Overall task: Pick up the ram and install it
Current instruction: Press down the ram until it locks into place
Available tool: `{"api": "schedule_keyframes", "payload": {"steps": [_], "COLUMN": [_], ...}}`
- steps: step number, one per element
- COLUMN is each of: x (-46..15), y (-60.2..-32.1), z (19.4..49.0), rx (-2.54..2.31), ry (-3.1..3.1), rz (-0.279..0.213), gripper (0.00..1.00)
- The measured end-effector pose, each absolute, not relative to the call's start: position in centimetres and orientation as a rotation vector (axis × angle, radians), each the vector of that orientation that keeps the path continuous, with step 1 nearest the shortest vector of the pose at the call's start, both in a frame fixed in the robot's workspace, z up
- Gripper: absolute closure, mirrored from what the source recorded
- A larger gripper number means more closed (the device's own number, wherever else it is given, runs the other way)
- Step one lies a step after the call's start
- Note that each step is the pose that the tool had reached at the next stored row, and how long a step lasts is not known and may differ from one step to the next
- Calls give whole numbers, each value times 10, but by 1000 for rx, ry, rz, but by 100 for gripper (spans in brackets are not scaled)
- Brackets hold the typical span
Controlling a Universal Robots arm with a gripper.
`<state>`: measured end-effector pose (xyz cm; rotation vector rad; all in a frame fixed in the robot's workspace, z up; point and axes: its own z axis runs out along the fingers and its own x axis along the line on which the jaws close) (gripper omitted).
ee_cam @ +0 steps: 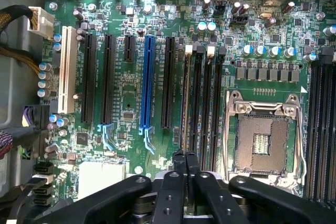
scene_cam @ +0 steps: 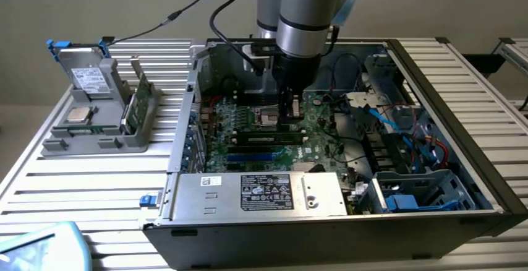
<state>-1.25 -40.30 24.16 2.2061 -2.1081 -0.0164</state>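
— What carries it all?
— A desk [scene_cam: 99, 190] of ribbed metal slats.
— And directly on it?
— An open computer case [scene_cam: 330, 159] over the middle and the exterior view's right edge. A grey tray [scene_cam: 95, 136] sits near the far corner on the exterior view's left. A light blue object [scene_cam: 41, 246] lies at the near corner on that side.

The worktop [scene_cam: 91, 187] is ribbed, pale metal with a dull sheen, and the open computer case [scene_cam: 462, 129] on it is matt black outside and bare grey sheet metal inside. Within the case, the motherboard [ee_cam: 126, 98] is glossy green board with shiny solder points, carrying matt black, blue and white plastic slots beside a bright metal processor socket [ee_cam: 261, 140]. The claw [ee_cam: 186, 174] above the motherboard is smooth, matt black plastic or metal.
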Motion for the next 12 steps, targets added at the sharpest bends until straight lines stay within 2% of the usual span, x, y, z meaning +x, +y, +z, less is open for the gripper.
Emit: {"api": "schedule_keyframes", "payload": {"steps": [1, 12], "x": [-12, -8], "y": [-403, -403], "z": [242, 237], "rx": [2206, 2208], "ry": [-2108, -2110], "rz": [-16, -16], "gripper": [89, 89]}}
